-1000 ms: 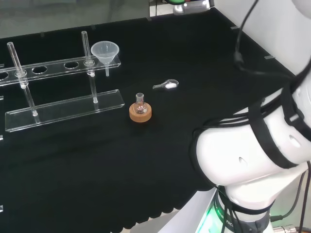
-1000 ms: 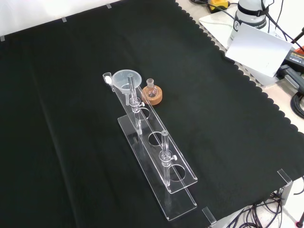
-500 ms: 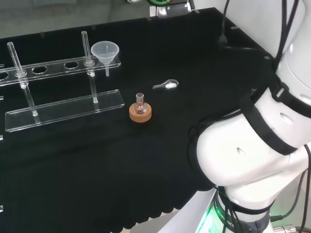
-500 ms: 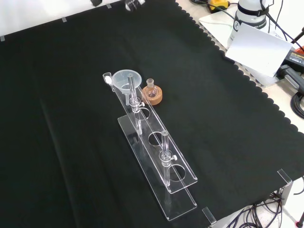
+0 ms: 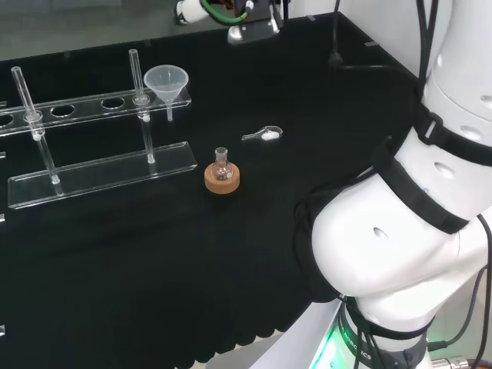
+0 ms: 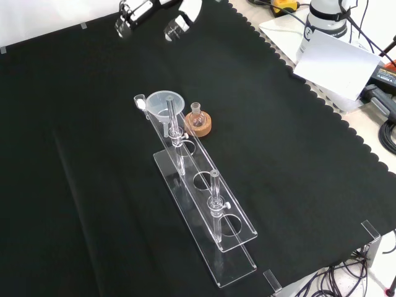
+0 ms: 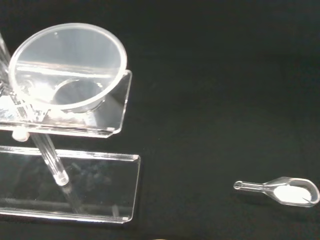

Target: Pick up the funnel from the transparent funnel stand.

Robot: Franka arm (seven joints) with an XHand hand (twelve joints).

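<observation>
Funnel (image 5: 166, 80) seated in the end hole of the transparent funnel stand (image 5: 100, 169), at the stand's right end in the head view; mouth up, stem hanging below the upper plate. Front view: same funnel (image 6: 164, 100) at the stand's far end, partly crossed by one of the stand's upright rods.

Hand (image 6: 151, 12): front view shows it entering at the top edge, black and white parts, well apart from the funnel and touching nothing. Head view puts it (image 5: 231, 11) at the top edge, beyond the far side of the black-cloth worktop (image 5: 231, 254). Too little of the fingers shows to tell whether they are spread or curled.

Wrist view gives what the others lack: looks down into the funnel (image 7: 67, 65) mouth, wide clear rim standing above the stand's upper plate (image 7: 112, 107), base plate beneath. A small clear scoop (image 7: 280, 190) with white powder in its bowl lies flat on the cloth, apart from the stand.

Head view: scoop (image 5: 264, 134) to the right of the stand; a small flask (image 5: 222, 163) upright on a cork ring (image 5: 222, 181) stands near the base plate's right end. Front view: flask (image 6: 197, 115) just right of the funnel; nothing between hand and funnel.
</observation>
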